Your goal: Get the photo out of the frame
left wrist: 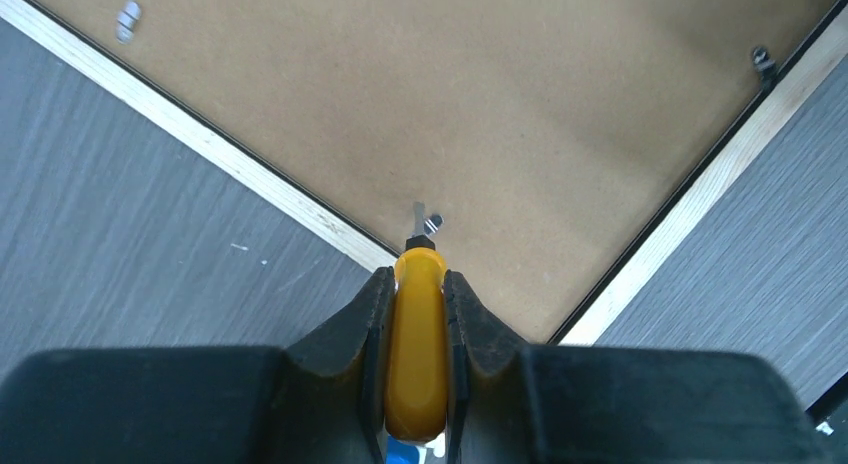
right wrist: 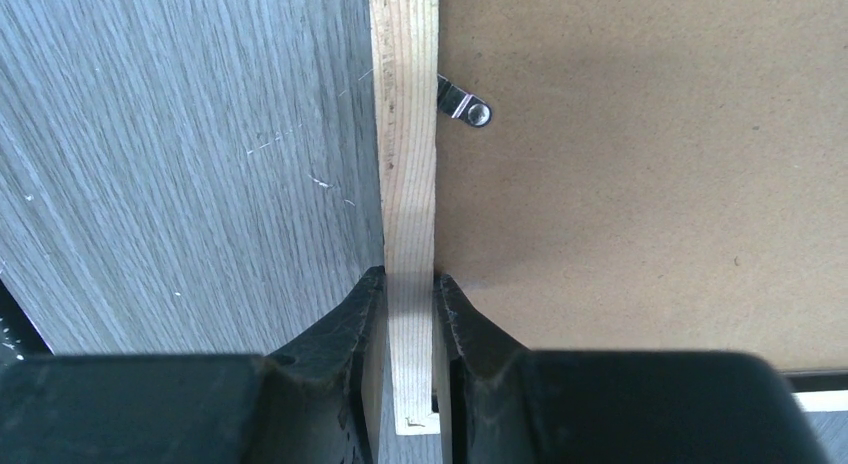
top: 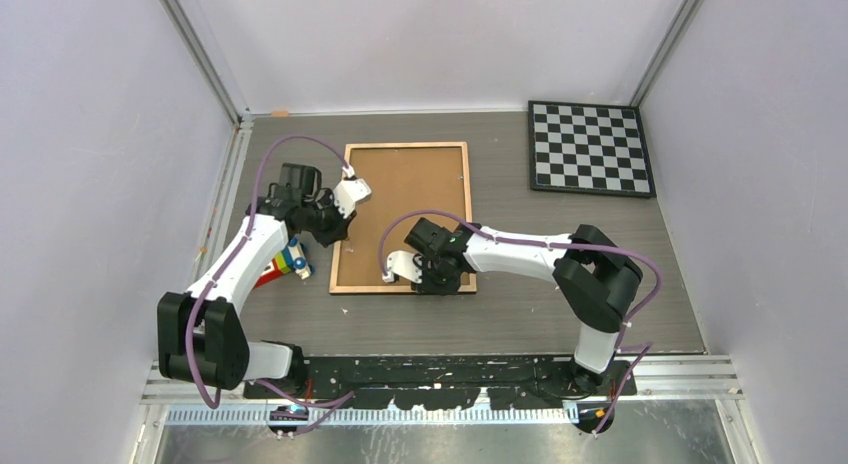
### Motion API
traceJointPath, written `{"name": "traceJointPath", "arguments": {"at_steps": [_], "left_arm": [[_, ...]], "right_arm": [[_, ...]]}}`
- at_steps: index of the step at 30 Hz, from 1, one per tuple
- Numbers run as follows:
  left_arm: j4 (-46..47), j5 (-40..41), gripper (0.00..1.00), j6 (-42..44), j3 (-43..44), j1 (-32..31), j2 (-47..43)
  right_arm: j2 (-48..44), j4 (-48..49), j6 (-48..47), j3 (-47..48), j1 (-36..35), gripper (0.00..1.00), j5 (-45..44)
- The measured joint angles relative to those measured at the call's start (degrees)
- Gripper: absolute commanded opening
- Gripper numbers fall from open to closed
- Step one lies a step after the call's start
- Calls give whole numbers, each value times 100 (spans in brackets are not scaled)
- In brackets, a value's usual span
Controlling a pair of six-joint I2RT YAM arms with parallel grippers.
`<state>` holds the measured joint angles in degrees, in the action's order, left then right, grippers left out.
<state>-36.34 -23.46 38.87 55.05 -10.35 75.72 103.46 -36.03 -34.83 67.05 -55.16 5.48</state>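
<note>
Left end effector (left wrist: 415, 284) is clamped on a yellow tool (left wrist: 417, 354), with one finger on each side of the handle and no gap to see. The metal tip of the tool touches a small metal clip (left wrist: 428, 222) on the brown backing board (left wrist: 500, 114), near the 7 o'clock corner of the frame (top: 360, 288). Right end effector (right wrist: 408, 284) is closed on the light wood rim (right wrist: 408, 184) of the frame near its 5 o'clock corner, so it pins the frame to the bench (top: 500, 319). The frame lies face down in the middle of the bench. The checkered board (top: 590, 147) is well apart, at 2 o'clock from it. The photo is not visible. I judge it is under the backing board, inside the frame.

The step in hand, as I judge it, is to turn the clips away so the board can come out. To do it well, the tip should push the free end of the clip sideways, parallel to the board, until the clip no longer covers the board. Too much downward force could dent the board or make the tip slip off. The right arm should hold the rim firmly, otherwise the frame may rotate with the push. Another clip (right wrist: 462, 104) sits beside the rim in the right wrist view, so more turns seem to remain.
</note>
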Motion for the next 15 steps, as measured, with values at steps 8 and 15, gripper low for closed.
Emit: {"name": "traceJointPath", "arguments": {"at_steps": [8,15], "left_arm": [[98,-199,0,-713,459,85,0],[136,-295,0,-1152,463,101,-9]], "right_arm": [[-468,-79,-522,-533,468,29,155],[-822,-1174,-415,-527,1434,64,463]]}}
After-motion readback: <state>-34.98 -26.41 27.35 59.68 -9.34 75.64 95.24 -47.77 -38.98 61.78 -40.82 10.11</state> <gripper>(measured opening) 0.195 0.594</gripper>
